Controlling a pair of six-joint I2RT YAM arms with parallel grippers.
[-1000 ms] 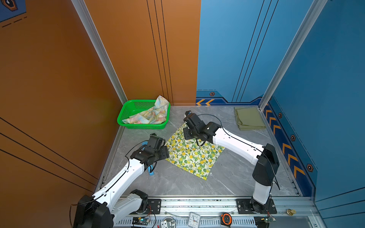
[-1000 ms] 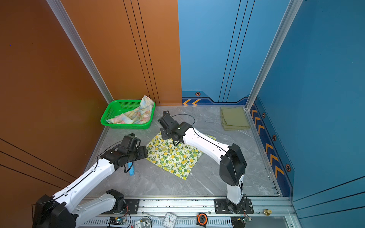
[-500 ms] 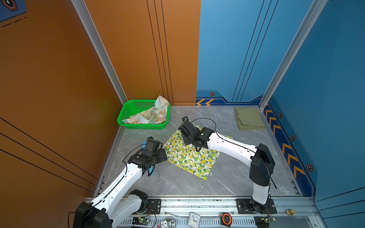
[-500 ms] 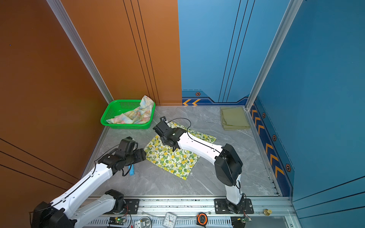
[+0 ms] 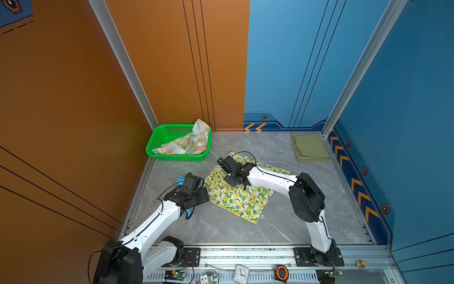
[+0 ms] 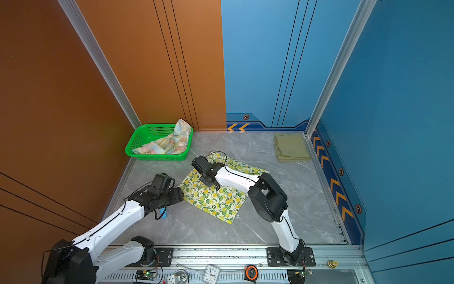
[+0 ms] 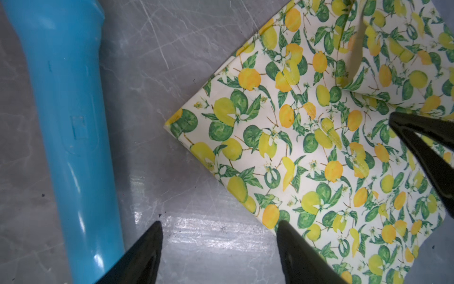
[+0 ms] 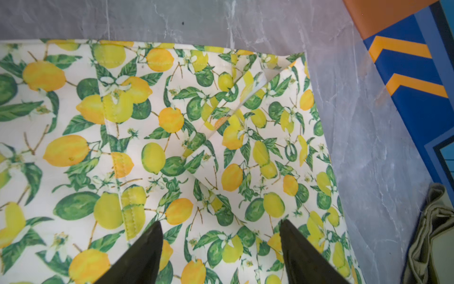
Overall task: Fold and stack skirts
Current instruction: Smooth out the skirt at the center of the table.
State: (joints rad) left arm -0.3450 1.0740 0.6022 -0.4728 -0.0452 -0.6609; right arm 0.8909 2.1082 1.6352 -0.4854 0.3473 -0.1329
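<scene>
The only marks that might be writing are a small raised rectangle on the light-blue toy (image 7: pixel 71 123) and the numerals on the clock (image 5: pixel 242 273) at the front rail. Neither is sharp enough to read.

On the grey marble table (image 5: pixel 294 221), the lemon skirt (image 5: pixel 235 199) lies flat near the middle. It is folded into a rough rectangle set cornerwise, and a narrower layer sticks out on its far side beneath the right arm (image 5: pixel 267 178). Its white cloth carries yellow lemons and green leaves. The right wrist view shows stitched seams, a diagonal crease and one far corner turned over. The olive skirt (image 5: pixel 310 147) sits folded in the far right corner, well apart from the lemon skirt. The pastel skirt (image 5: pixel 186 143) lies crumpled in the green basket (image 5: pixel 179 156) at the far left, with one end draped over its rim.

The right arm rises from its base at the near right to a high elbow. From there the forearm reaches left across the lemon skirt. The right gripper (image 8: pixel 220 222) points down over the print with its jaws wide apart, holding nothing. The left arm (image 5: pixel 157 221) stretches forward from the near left, its wrist at the skirt's left corner. The left gripper (image 7: pixel 219 223) is also spread wide and empty, with one fingertip over bare table and one over the skirt's edge. The toy lies just beside it, partly under the arm.
</scene>
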